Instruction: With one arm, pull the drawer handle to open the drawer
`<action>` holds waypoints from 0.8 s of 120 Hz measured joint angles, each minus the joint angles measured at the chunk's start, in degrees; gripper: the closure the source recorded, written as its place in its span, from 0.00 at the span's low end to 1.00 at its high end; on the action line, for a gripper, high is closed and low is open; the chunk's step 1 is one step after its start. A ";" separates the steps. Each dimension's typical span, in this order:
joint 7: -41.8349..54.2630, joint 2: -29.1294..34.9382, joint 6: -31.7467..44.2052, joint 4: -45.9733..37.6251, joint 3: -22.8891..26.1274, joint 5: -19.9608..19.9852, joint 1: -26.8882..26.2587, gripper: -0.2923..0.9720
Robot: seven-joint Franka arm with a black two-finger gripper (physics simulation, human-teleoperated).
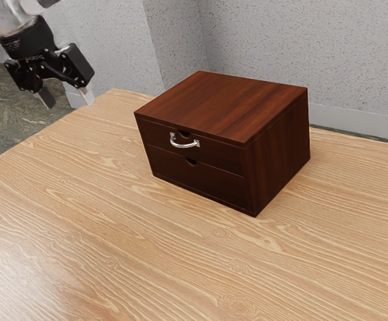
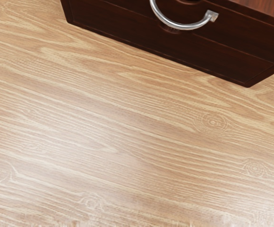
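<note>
Grey speckled walls behind, light wood worktop (image 1: 114, 234) up front, and pretty much nothing's done yet. Dark wooden cabinet (image 1: 247, 114) sits mid-worktop with its top drawer (image 1: 221, 152) looking flush and shut, and the silver handle (image 1: 183, 142) on its front is untouched. Arm's pincer (image 1: 65, 97) hangs up at the exterior view's left, well apart from the cabinet, fingers spread and gripping nothing. Left to do: reach in, grab, pull. Wrist view cuts off the handle's upper part, and the lower drawer (image 1: 201, 177) shows just a notch, hard to read.
</note>
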State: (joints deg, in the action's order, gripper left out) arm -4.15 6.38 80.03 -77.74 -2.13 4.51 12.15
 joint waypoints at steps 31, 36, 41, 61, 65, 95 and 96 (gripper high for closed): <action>-0.23 10.27 10.08 -25.16 1.00 1.55 -0.62 0.23; -0.31 10.99 10.03 -27.16 1.11 1.83 -0.63 0.23; -0.44 11.52 10.23 -28.47 1.23 2.17 -0.63 0.23; 6.00 12.27 15.05 -32.10 2.21 2.54 -0.71 0.24; 8.71 12.31 16.44 -32.74 2.62 2.43 -0.71 0.24; 33.94 12.63 24.04 -35.89 5.93 2.83 -0.73 0.23; 34.83 12.65 24.36 -36.08 5.97 2.89 -0.73 0.23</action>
State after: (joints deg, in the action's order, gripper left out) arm 30.69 19.03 104.39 -113.81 3.83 7.40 11.42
